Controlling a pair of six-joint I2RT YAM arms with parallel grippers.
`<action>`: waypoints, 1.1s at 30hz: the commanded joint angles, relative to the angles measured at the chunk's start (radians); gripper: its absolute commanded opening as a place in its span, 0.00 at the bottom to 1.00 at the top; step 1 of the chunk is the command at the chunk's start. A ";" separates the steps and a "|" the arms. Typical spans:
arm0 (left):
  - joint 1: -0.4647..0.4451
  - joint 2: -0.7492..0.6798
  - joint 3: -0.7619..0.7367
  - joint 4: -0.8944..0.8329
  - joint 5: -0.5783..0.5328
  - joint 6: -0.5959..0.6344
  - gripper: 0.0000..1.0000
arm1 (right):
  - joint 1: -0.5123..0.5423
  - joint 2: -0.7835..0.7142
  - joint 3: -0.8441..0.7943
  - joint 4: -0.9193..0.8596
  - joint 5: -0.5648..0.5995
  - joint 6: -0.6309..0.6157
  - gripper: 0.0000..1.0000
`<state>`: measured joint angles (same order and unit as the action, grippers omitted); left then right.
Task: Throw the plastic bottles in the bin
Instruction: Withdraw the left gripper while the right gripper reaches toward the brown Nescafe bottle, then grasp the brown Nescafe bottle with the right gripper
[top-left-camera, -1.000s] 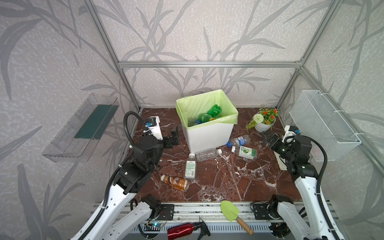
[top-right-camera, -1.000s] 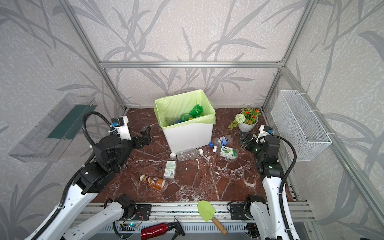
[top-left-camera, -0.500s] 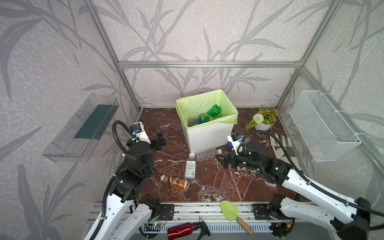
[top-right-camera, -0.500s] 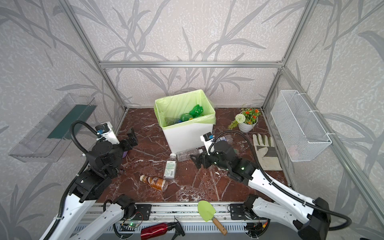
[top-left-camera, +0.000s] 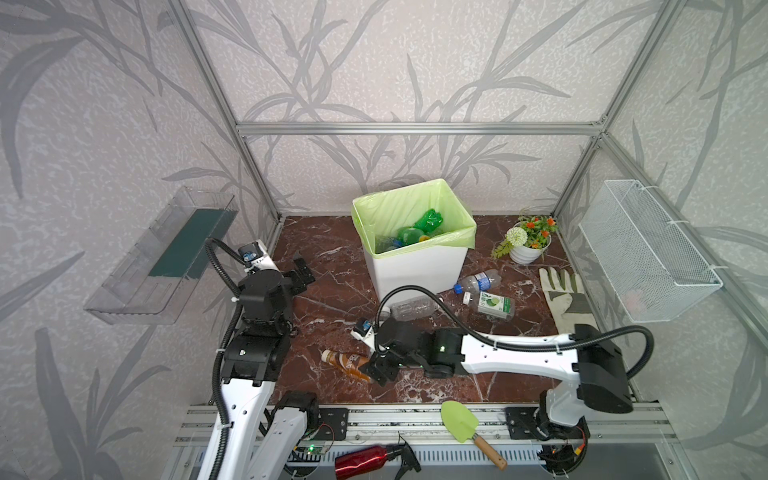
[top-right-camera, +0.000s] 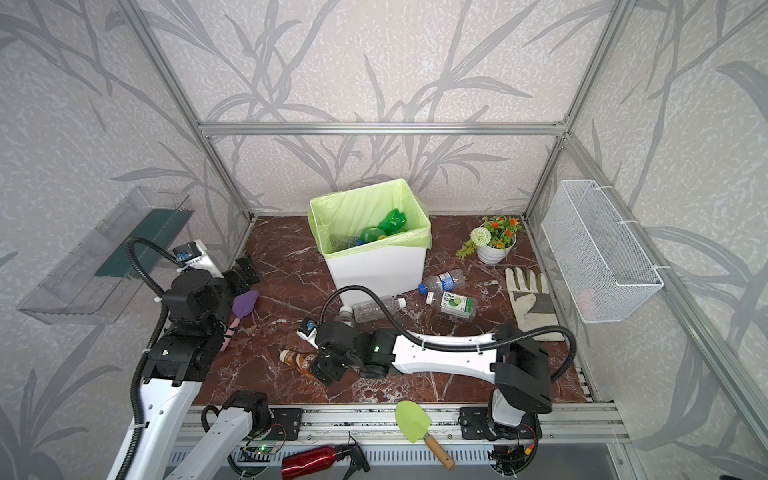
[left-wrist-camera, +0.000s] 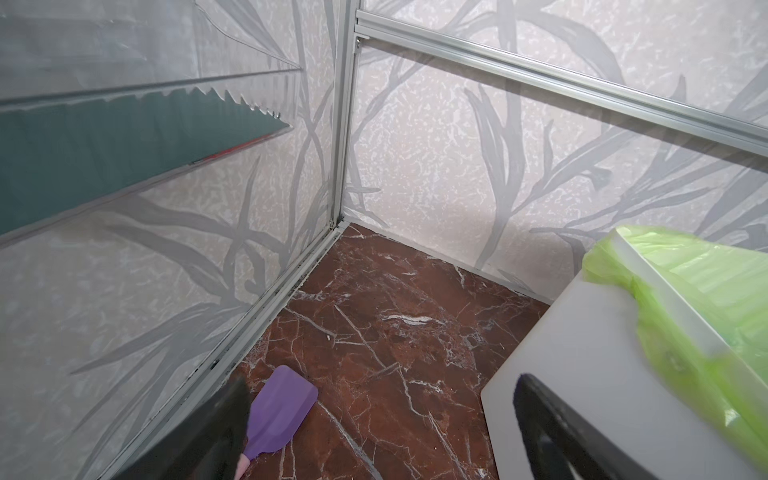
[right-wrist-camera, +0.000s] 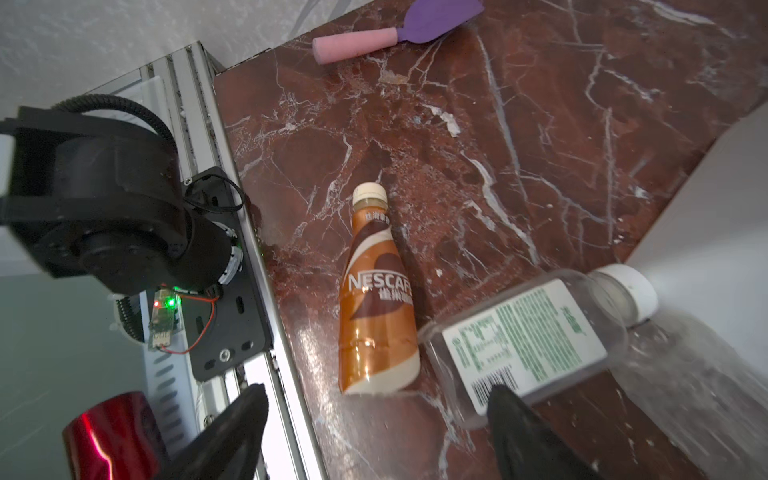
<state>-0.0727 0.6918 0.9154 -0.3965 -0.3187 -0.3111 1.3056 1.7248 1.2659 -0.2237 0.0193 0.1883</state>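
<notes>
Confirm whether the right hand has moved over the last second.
Yes. The right hand was beside the flower pot. It has swung leftward across the front of the bin and now sits at the brown bottle near the front edge.

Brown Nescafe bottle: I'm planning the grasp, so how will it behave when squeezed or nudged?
The brown Nescafe bottle lies on its side on the smooth marble tabletop, so a nudge would probably roll it. Its glossy sleeve tapers toward the cap, so jaws there might slip.
</notes>
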 joint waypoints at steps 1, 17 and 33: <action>0.007 0.007 0.026 -0.036 0.002 0.000 0.99 | 0.018 0.132 0.113 -0.115 -0.073 -0.071 0.83; 0.010 -0.015 0.033 -0.051 0.023 0.010 0.99 | 0.058 0.518 0.514 -0.432 0.104 -0.162 0.83; 0.011 -0.048 0.039 -0.067 0.016 0.029 0.99 | 0.068 0.254 0.407 -0.312 0.149 -0.126 0.50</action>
<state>-0.0669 0.6502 0.9279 -0.4473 -0.2966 -0.2886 1.3689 2.1342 1.7100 -0.6125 0.1310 0.0544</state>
